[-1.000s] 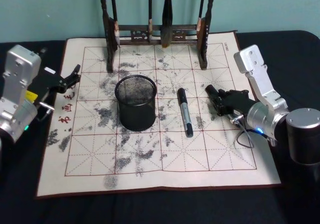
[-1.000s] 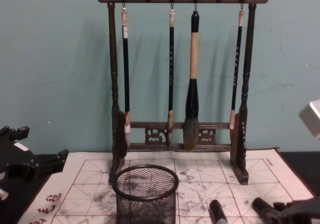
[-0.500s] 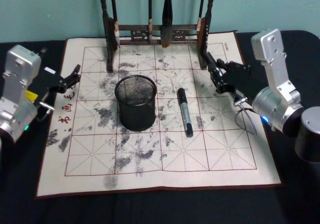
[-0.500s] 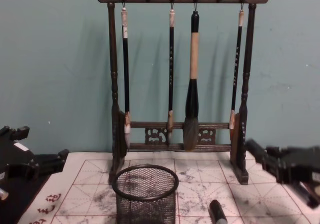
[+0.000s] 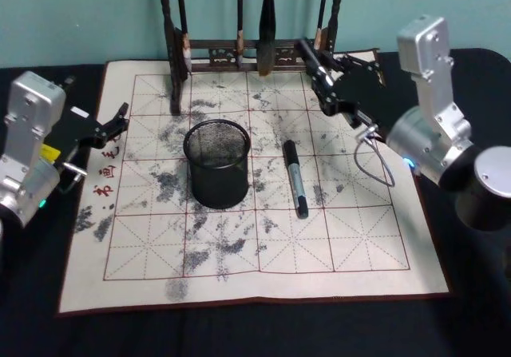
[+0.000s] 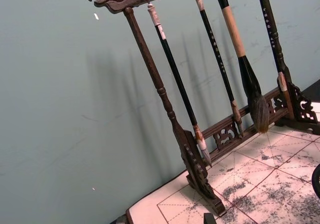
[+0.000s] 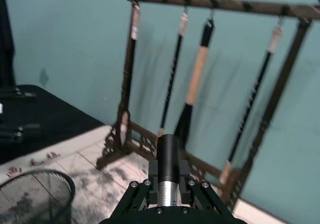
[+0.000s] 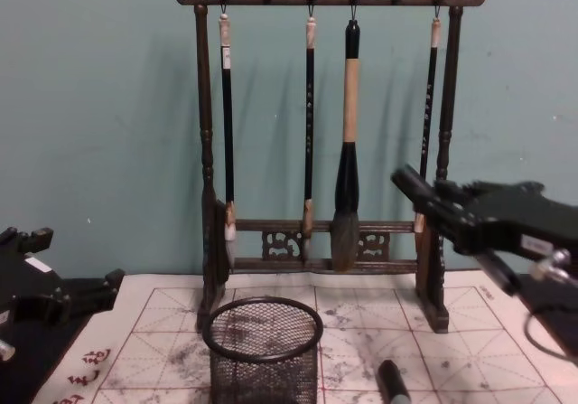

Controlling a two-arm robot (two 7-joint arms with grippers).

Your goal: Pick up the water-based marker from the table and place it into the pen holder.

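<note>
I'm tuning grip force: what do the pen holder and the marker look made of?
The pen holder looks like black metal wire mesh, matte, with a solid rim: its wall is see-through. The marker looks like smooth plastic, black ends and a grey barrel with a faint sheen, though the material is a guess.

Marker (image 5: 295, 178) flat on table (image 5: 351, 237) beside pen holder (image 5: 216, 164); right end effector (image 5: 310, 60) near rack (image 5: 219, 53).

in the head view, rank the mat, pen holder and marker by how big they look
1. mat, by far the largest
2. pen holder
3. marker, about as long as the holder is tall, but far slimmer
</note>
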